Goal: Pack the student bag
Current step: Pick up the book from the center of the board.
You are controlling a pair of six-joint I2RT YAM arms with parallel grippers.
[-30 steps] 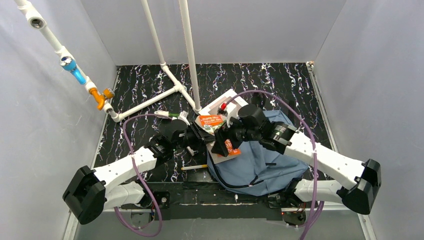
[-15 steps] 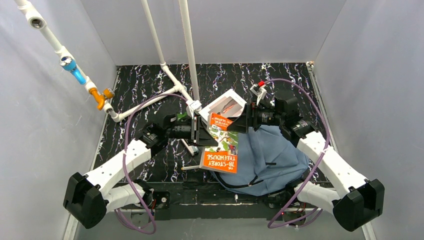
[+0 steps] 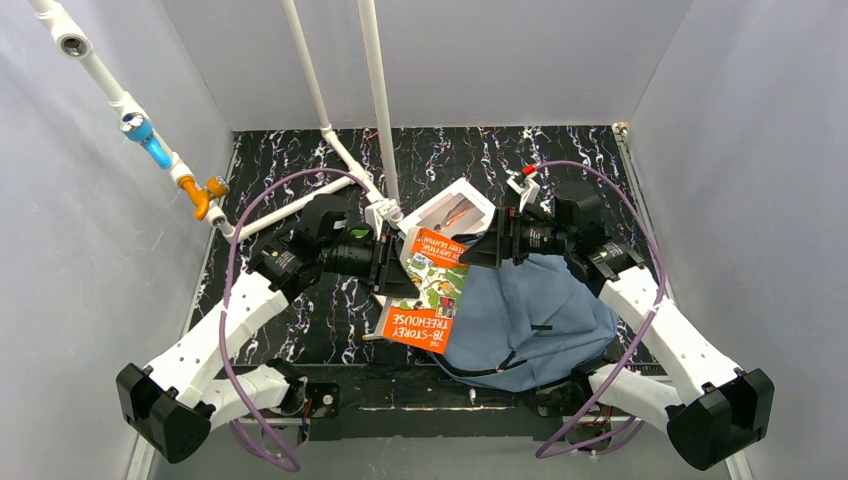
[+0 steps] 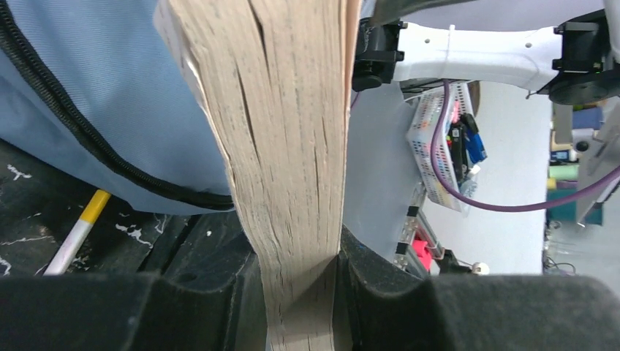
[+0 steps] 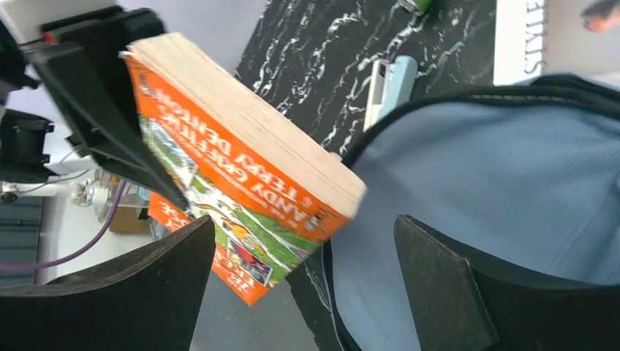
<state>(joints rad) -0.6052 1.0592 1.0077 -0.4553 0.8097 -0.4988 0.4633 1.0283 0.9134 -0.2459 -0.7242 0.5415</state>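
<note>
Black marbled counter, blue bag lying at its near right, orange book tilted over the bag's left edge, left end effector clenched on the book, right end effector released, spread wide beside the book's far end, pencil beside the bag

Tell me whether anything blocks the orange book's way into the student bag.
Nothing visible lies between the orange book, clamped in the left gripper, and the student bag beside it. The open right gripper hovers at the bag's far edge. Whether the bag's mouth is open, I cannot tell.
</note>
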